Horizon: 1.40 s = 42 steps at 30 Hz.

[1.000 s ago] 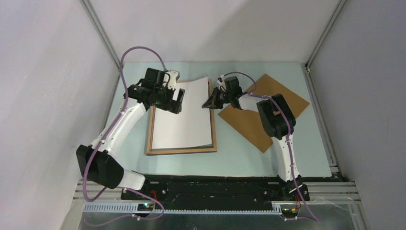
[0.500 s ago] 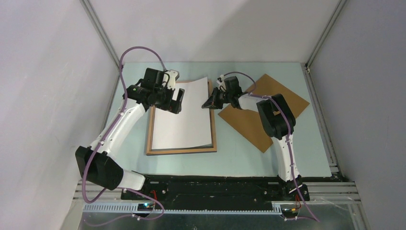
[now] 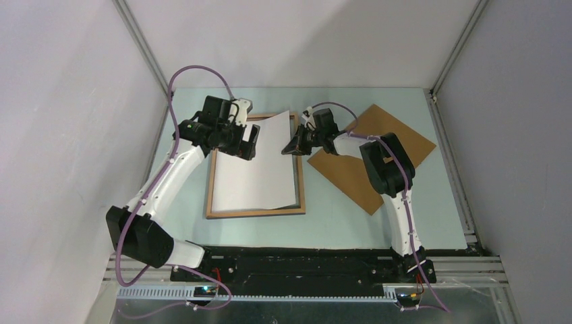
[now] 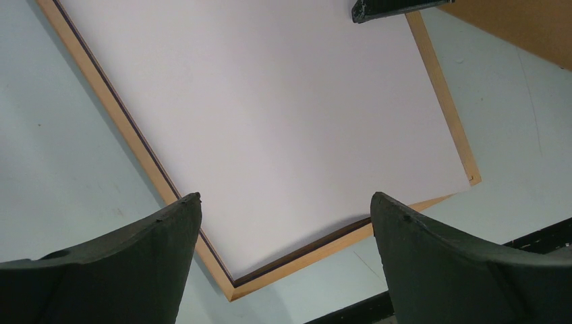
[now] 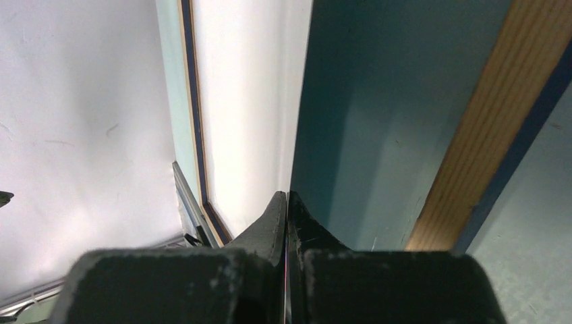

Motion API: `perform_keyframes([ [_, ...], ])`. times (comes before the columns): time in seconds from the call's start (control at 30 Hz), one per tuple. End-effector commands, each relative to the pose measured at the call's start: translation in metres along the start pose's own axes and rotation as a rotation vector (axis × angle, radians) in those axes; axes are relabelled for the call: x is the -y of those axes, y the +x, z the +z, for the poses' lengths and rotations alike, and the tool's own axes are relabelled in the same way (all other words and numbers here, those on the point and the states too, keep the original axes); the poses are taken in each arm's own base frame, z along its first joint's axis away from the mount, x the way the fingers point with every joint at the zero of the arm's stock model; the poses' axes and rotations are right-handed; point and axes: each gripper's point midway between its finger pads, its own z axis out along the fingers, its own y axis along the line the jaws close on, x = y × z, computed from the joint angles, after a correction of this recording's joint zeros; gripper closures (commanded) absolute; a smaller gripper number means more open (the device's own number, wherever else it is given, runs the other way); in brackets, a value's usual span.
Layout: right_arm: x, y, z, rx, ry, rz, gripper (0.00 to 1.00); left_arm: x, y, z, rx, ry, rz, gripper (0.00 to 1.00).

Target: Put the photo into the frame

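Observation:
The photo (image 3: 260, 162) lies white side up inside the wood-brown frame (image 3: 255, 212) on the table. Its far right edge is raised, and my right gripper (image 3: 295, 144) is shut on that edge. In the right wrist view the closed jaws (image 5: 288, 197) pinch the sheet, with the white reverse (image 5: 243, 101) to the left and a frame rail (image 5: 499, 101) to the right. My left gripper (image 3: 246, 140) hovers open over the frame's far left part and holds nothing. From the left wrist, its gripper (image 4: 283, 202) spans the photo (image 4: 270, 121) and the frame's near rail (image 4: 311, 262).
A solid brown backing board (image 3: 378, 158) lies tilted on the table to the right of the frame, partly under my right arm. Grey walls close in the table on the left, right and back. The arm bases sit on the black rail (image 3: 303, 266) at the near edge.
The right gripper has drawn the photo's raised corner slightly left and nearer, uncovering the frame's far rail. The left arm has stayed put.

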Motion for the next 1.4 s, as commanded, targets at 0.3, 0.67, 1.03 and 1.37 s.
perform_keyframes([
  [0.3, -0.007, -0.004, -0.001, 0.024, -0.011, -0.034, 1.00, -0.003, -0.008, -0.009, 0.058, -0.004, 0.013, 0.01],
  [0.67, -0.001, -0.007, -0.007, 0.042, 0.001, -0.034, 1.00, -0.002, -0.008, -0.007, 0.055, 0.002, 0.012, 0.01],
  [1.03, 0.000, -0.006, -0.005, 0.045, 0.001, -0.032, 1.00, -0.002, -0.008, -0.007, 0.055, 0.005, 0.013, 0.00],
  [1.37, 0.002, -0.009, -0.006, 0.063, 0.003, -0.032, 1.00, -0.001, -0.007, -0.007, 0.054, 0.008, 0.015, 0.00],
])
